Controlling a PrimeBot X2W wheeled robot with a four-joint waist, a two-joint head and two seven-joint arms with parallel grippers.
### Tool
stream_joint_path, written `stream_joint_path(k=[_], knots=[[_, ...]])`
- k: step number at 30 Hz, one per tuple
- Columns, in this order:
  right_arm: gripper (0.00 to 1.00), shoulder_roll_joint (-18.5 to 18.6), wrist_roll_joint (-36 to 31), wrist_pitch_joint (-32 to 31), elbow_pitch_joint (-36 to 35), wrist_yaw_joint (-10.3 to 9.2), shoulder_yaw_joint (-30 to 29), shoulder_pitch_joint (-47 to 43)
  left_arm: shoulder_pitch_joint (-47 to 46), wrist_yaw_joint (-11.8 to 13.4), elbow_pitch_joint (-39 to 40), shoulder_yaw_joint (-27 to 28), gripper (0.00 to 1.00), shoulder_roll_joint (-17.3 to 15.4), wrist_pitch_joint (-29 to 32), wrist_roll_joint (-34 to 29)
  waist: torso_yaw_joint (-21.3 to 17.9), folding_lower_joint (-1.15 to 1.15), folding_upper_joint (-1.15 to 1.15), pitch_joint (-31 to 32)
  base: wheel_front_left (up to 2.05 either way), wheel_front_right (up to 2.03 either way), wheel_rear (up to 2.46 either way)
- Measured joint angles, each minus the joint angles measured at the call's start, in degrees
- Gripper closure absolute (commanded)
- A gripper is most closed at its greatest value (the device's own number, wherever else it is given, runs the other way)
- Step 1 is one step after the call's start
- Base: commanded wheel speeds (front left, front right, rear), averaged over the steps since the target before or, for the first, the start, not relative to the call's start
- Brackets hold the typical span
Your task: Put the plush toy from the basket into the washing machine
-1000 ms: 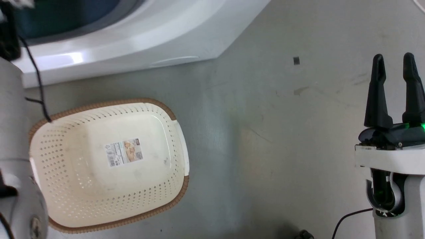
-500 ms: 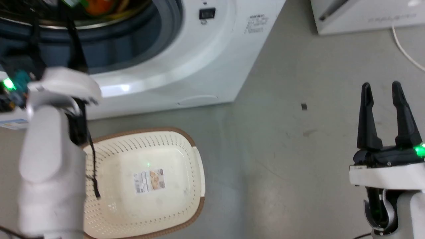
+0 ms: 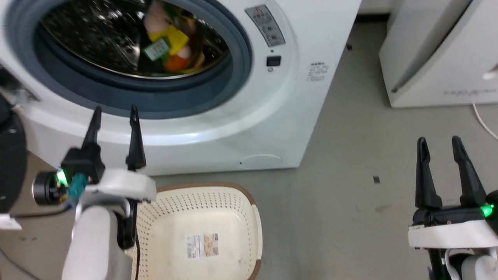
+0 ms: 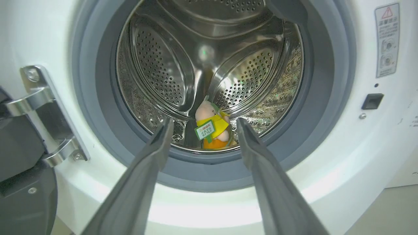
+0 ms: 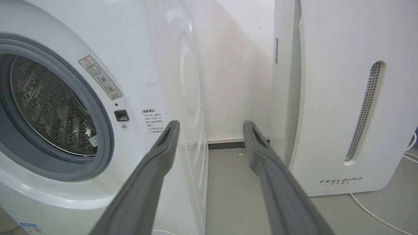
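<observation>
The plush toy (image 3: 171,41) lies at the bottom of the steel drum of the washing machine (image 3: 280,101), pink with yellow clothing, a green tag and an orange part; the left wrist view shows the plush toy (image 4: 210,129) past the grey seal. My left gripper (image 3: 114,112) hangs open and empty in front of the door opening, outside the drum; its fingers (image 4: 153,156) frame the toy from a distance. The cream basket (image 3: 218,217) stands on the floor below, with nothing but its paper label inside. My right gripper (image 3: 439,144) is open and empty at the lower right.
The dark round door (image 3: 9,155) hangs open at the left, its metal hinge (image 4: 42,111) beside the seal. A white FEELBIRD appliance (image 5: 343,130) stands right of the washer, with a white cable (image 3: 484,122) on the grey floor (image 3: 350,217).
The head camera has tilted up, bringing the drum and the toy into view. My left gripper, earlier lower down, has moved up and is now in front of the door opening, open. The right gripper has moved up a little.
</observation>
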State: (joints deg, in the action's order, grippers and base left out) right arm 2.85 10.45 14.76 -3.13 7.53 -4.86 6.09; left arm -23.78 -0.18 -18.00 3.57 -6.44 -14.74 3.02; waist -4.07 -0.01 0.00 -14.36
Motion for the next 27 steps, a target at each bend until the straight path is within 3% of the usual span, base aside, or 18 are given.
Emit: stream_joint_path(k=[9,25,26,27], knots=[[0.00,0.0,-0.9,0.0,0.6,0.00,-0.7,-3.7,11.0,-1.1,5.5,-1.1,0.00,2.1,0.0,0.0,2.8,0.00,0.00,5.8,0.00,0.00,0.00],[0.00,0.0,-1.2,0.0,3.4,0.00,-2.2,-10.5,20.7,-1.3,3.8,-3.2,0.00,3.2,0.0,-0.5,6.1,-0.01,0.00,13.0,0.00,0.00,0.00],[1.00,0.0,-1.2,0.0,3.5,0.00,-2.2,-10.5,20.8,-1.1,3.7,-3.3,1.00,3.3,0.0,-0.7,6.1,-0.01,0.00,13.1,0.00,0.00,0.00],[1.00,0.0,-1.2,0.0,3.5,0.01,-2.2,-10.5,20.8,-1.2,3.6,-3.3,1.00,3.3,0.1,-0.7,6.1,-0.01,0.00,13.1,0.00,0.00,0.00]])
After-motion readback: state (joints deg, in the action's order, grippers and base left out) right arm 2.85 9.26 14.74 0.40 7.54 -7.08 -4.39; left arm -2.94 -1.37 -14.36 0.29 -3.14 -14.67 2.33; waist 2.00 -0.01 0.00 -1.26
